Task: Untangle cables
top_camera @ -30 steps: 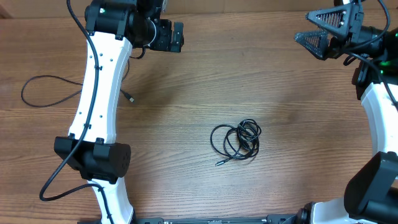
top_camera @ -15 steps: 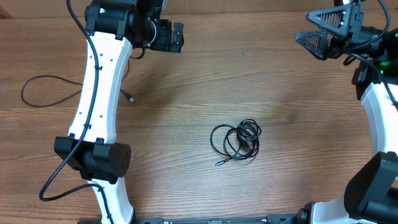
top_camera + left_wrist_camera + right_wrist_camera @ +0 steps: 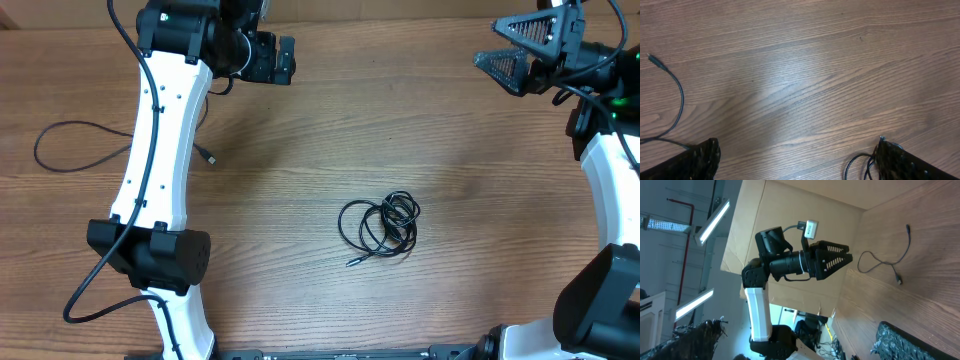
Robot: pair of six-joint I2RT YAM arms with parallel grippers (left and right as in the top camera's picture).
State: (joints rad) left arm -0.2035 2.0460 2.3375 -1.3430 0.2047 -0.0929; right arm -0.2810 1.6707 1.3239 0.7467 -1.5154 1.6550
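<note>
The cables lie in two places on the wooden table. A small bunched coil sits right of centre, and its edge shows in the left wrist view as the coil beside the right finger. A long wavy strand lies at the far left, with its plug end poking out from under the left arm; the same strand appears in both wrist views. My left gripper hangs open over bare wood at the back. My right gripper is open and empty at the back right.
The left arm's white link crosses the left part of the table over the loose strand. A cardboard wall stands behind the table's far edge. The right arm's base fills the right front corner.
</note>
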